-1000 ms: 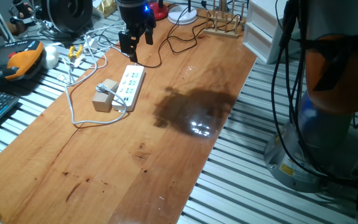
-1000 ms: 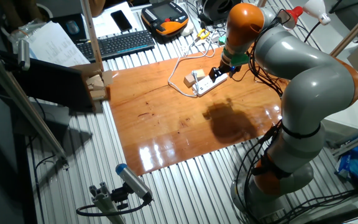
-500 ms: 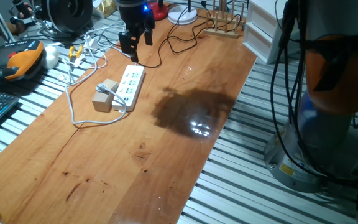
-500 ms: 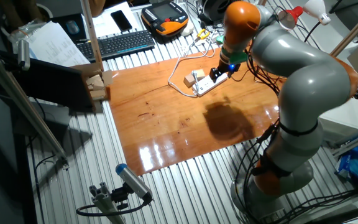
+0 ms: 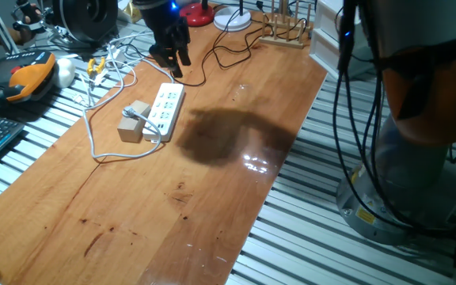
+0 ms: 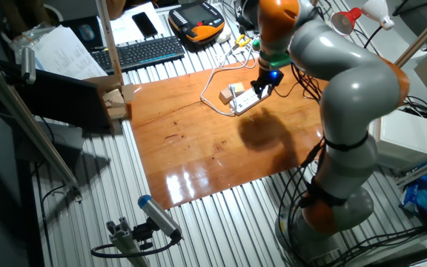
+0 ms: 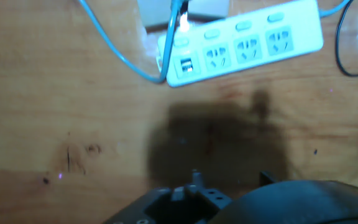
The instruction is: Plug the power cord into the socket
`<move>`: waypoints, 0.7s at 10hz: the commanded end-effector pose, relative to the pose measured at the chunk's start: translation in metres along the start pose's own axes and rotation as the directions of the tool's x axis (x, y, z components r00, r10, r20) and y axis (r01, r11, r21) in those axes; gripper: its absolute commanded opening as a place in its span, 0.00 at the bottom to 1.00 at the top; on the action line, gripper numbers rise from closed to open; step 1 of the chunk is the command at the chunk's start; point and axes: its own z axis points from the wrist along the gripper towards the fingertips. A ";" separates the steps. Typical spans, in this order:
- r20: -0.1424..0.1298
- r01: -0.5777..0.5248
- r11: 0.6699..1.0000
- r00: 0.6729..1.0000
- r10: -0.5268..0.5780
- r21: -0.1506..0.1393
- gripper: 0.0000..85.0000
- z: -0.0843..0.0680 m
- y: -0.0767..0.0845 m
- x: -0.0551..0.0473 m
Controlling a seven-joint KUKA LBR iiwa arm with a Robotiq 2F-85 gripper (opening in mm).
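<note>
Your socket (image 5: 163,110) lies flat on the wooden table (image 5: 212,198), long side running away from the camera, with a small tan block (image 5: 134,122) just beside it on its left. The power cord (image 5: 105,127) loops pale across the wood around that block and reaches the strip's near end; whether its plug is seated there I can't tell from this view. The hand view shows more: socket (image 7: 244,43) across the top of frame, three outlet groups plus a small port at its end, and the cord (image 7: 126,50) (looks blue here) meets that end with a lit spot at the joint. The strip's right end is not cut off, but the block above it is.

The gripper (image 5: 172,62) hangs over the far end of the strip, above it and not touching. Fingers point down, dark and small; open or closed, cannot tell, and nothing visible in them. The other fixed view puts the gripper (image 6: 262,87) right at the strip (image 6: 245,101), the arm's bulk hiding the wood behind it. In the hand view a dark blurred housing shows at the bottom edge, parts of the fingers beside it.

A thin black cable (image 5: 224,49) snakes near the table's far side. Clutter beyond is too small to read.
</note>
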 end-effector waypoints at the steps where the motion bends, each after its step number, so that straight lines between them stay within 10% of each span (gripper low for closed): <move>1: -0.068 0.000 1.000 0.998 0.000 0.000 0.00 0.000 0.000 0.000; 7: -0.058 -0.043 0.999 0.997 0.043 0.002 0.00 0.000 0.000 0.000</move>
